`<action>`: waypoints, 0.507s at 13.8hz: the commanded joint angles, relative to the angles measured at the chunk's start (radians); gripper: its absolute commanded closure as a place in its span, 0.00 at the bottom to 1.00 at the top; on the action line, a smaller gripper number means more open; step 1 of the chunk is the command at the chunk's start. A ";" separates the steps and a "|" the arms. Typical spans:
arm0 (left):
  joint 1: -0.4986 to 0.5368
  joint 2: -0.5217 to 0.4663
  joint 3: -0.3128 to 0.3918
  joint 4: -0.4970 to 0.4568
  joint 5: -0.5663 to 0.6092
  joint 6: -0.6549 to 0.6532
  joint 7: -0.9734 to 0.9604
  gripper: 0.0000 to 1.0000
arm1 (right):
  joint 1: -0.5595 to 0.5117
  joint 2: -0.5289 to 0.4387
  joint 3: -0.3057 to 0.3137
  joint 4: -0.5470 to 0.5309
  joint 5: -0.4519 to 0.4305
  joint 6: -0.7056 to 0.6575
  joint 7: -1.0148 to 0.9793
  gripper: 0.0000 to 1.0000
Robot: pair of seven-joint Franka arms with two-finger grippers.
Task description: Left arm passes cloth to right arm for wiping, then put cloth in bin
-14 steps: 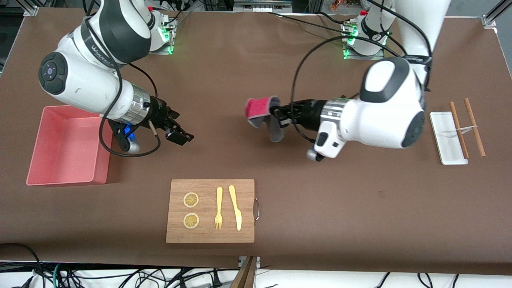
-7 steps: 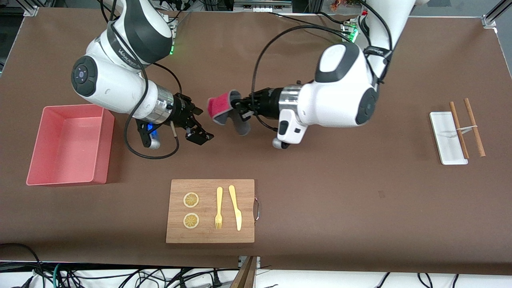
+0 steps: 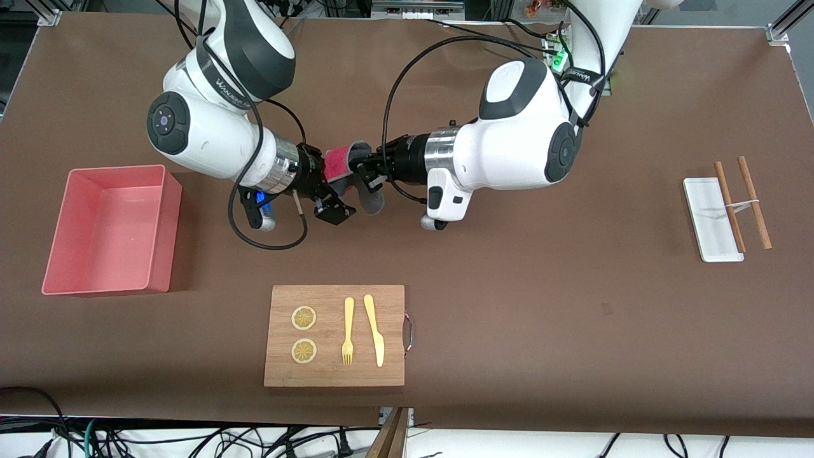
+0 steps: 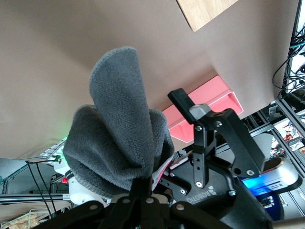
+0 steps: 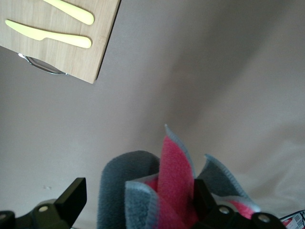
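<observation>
The cloth [image 3: 338, 165], pink-red on one face and dark grey on the other, hangs in the air over the middle of the table. My left gripper [image 3: 364, 175] is shut on it; in the left wrist view the grey folds [image 4: 119, 138] rise from the closed left gripper [image 4: 143, 180]. My right gripper [image 3: 331, 189] is open with its fingers on either side of the cloth. In the right wrist view the cloth [image 5: 174, 183] sits between the spread fingers of the right gripper [image 5: 138, 202]. The pink bin [image 3: 160, 232] stands at the right arm's end of the table.
A wooden cutting board [image 3: 394, 305] with two lemon slices, a yellow fork and a yellow knife lies nearer the front camera than the grippers. A flat white tray [image 3: 703, 197] with two chopsticks lies at the left arm's end.
Both arms have moved toward each other over the table's middle. The left gripper carried the cloth along, and the right gripper's open fingers now straddle the cloth.
</observation>
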 commanded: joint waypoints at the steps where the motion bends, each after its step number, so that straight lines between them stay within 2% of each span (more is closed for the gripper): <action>1: -0.005 0.019 0.007 0.036 -0.025 -0.002 -0.016 1.00 | 0.003 -0.004 -0.002 -0.005 0.021 -0.004 0.002 0.78; 2: -0.002 0.019 0.007 0.036 -0.027 -0.002 -0.016 1.00 | 0.001 0.004 0.003 -0.004 0.042 -0.004 0.002 1.00; 3: 0.000 0.019 0.007 0.036 -0.025 -0.002 -0.016 1.00 | 0.001 0.004 0.003 -0.001 0.067 -0.001 0.013 1.00; 7: 0.000 0.019 0.007 0.036 -0.027 -0.002 -0.016 1.00 | 0.001 0.004 0.003 -0.001 0.066 -0.004 0.010 1.00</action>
